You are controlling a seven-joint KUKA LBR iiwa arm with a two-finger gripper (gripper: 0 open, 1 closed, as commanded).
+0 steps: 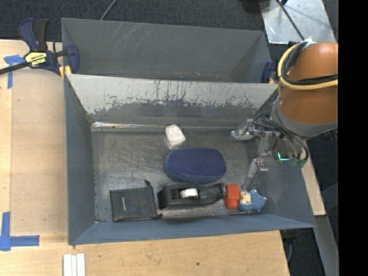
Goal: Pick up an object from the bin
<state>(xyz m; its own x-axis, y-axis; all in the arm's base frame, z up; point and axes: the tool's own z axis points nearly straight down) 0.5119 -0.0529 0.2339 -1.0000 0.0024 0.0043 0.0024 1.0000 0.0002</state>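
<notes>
- The gripper (249, 188) hangs low in the front right corner of the bin (79, 165), its tip just above a small blue-and-white scrap (253, 202).
- The scrap lies on the floor against the front wall. It is crumpled and a little wider than deep, so its long axis runs roughly along that wall. Which way it points cannot be told.
- Whether the pincer is spread or pressed together cannot be told, and nothing is seen pinched in it.
- A red block (232, 196) stands just left of the scrap, touching or nearly touching it, and crowds the gripper's left side.
- Left of the block, a black tape dispenser (190, 194) lies lengthwise along the front wall, with a white roll in its middle.
- A flat black case (133, 204) sits at the dispenser's left end, close to the front left corner.
- A dark blue oval pad (195, 164) lies mid-floor behind the dispenser, its long axis left to right.
- A white lump (175, 134) rests near the back wall, just behind the pad.
- The arm (310, 79), capped in orange, reaches in over the right rim.
</notes>
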